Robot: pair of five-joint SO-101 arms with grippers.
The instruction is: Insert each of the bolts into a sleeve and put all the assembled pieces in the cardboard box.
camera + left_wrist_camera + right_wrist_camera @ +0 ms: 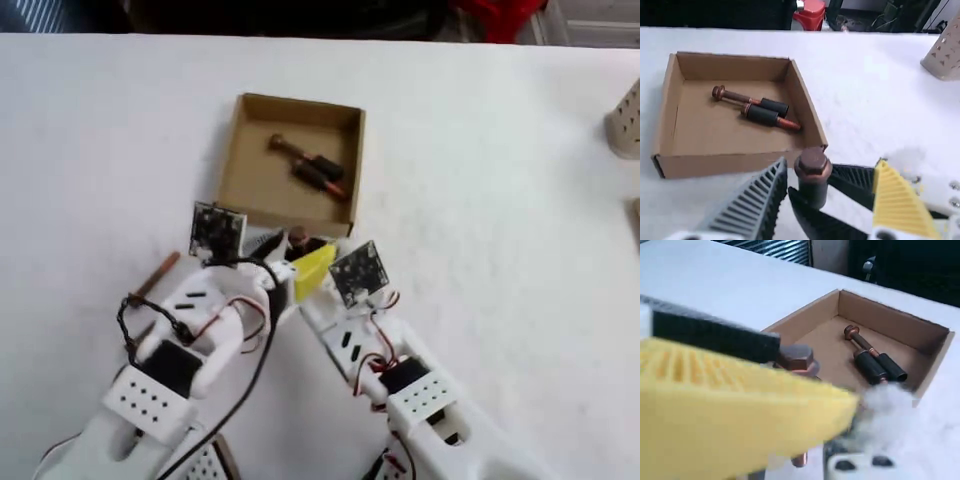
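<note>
High view. Cardboard box (pixel 238 150) sits at table centre, open side up. Two assembled pieces (pixel 310 165) lie on its floor, side by side and touching. Each is a copper bolt in a dark sleeve, with the heads toward 10 o'clock and the threaded ends toward 4 o'clock.

At 6 o'clock of the box, just outside its near wall, left gripper (pixel 270 246) and right gripper (pixel 312 258) meet tip to tip. Left arm comes in from 7 o'clock, right arm from 5 o'clock.

Upright bolt (pixel 811 165) stands between the two grippers, hex head up. Black sleeve (pixel 812 192) is on its shank directly under the head. Right wrist view: copper tail end shows well below the head.

Grip state, both tools: spread, pressed together or pinching the piece, cannot tell. Parts overlap at the bolt in every view.

Loose bolt (pixel 155 275) lies bare on the table at 8 o'clock of the box, beside the left arm.

Pale perforated block (pixel 625 120) stands at the table's 3 o'clock edge.
</note>
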